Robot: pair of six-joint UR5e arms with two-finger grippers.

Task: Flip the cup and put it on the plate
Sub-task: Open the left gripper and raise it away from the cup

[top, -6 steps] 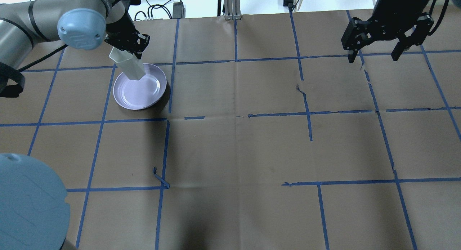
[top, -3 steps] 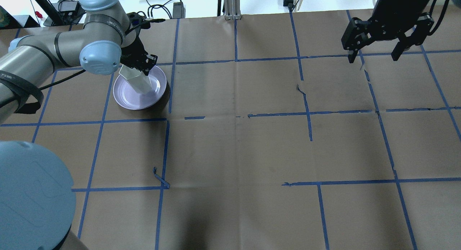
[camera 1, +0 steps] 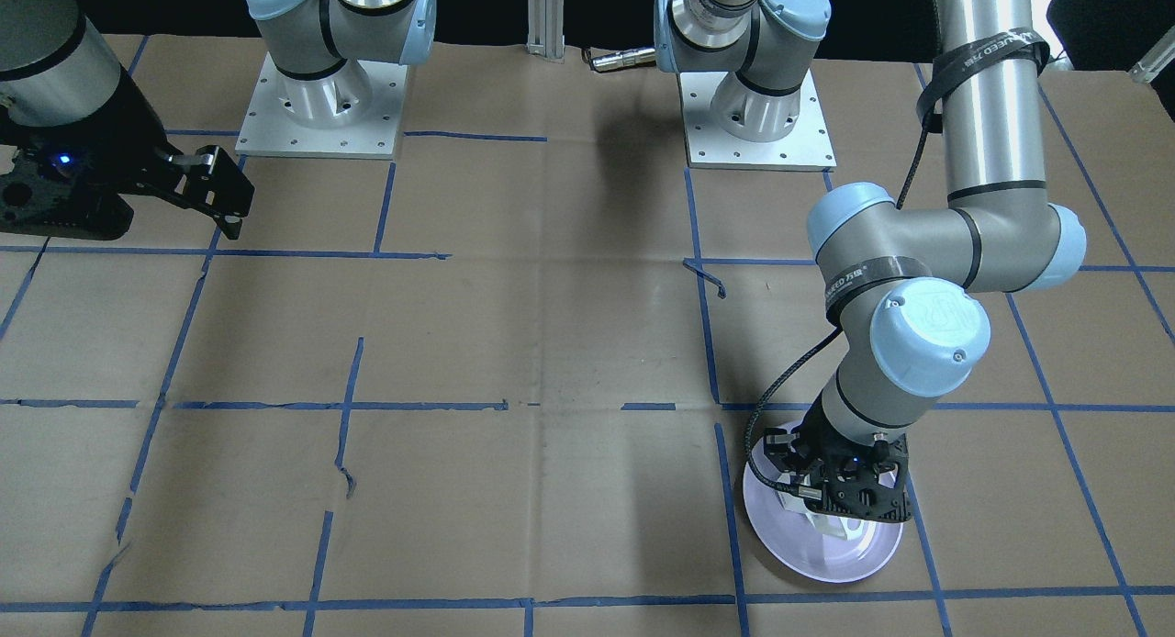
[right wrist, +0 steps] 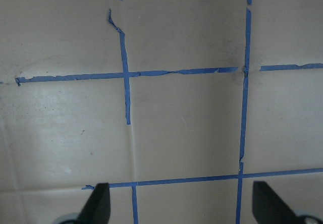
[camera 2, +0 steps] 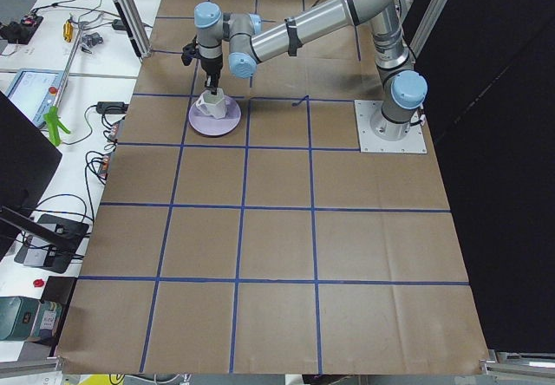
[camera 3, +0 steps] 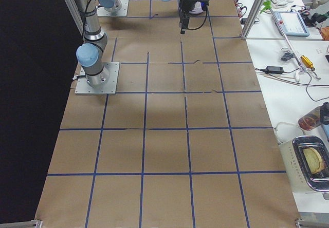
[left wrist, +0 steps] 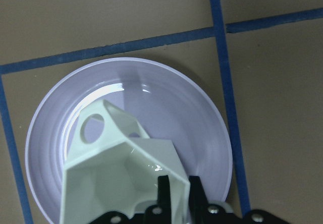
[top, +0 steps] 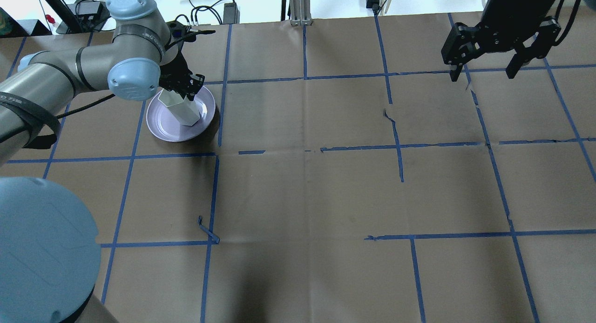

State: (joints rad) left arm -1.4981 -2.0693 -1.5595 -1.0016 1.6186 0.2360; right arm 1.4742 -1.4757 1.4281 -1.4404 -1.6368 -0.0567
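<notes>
Your left gripper (top: 187,86) reaches down from above onto the cup (top: 179,109). The cup is mouth-up within the ring of the pale lavender plate (top: 158,127), near the far left part of the paper-covered table (top: 302,197). From the side view, the cup (camera 2: 211,103) looks upright, with its angular handle turned away from the robot. You cannot tell from these views whether its base already rests on the plate or hangs just above it.

To finish this step well, keep the cup level, with its base over the flat middle of the plate, not the raised rim. Let go of the cup fully only once the base bears its own weight. Then lift straight up, so the finger inside the mouth does not catch the wall and tip the cup.

In the wrist view, the left gripper's jaws are almost together, opening around one wall of the cup (left wrist: 126,178) at its mouth.

The right gripper (top: 483,75) hangs well apart, over bare table on the far right, with its fingers spread wide and holding nothing.
</notes>
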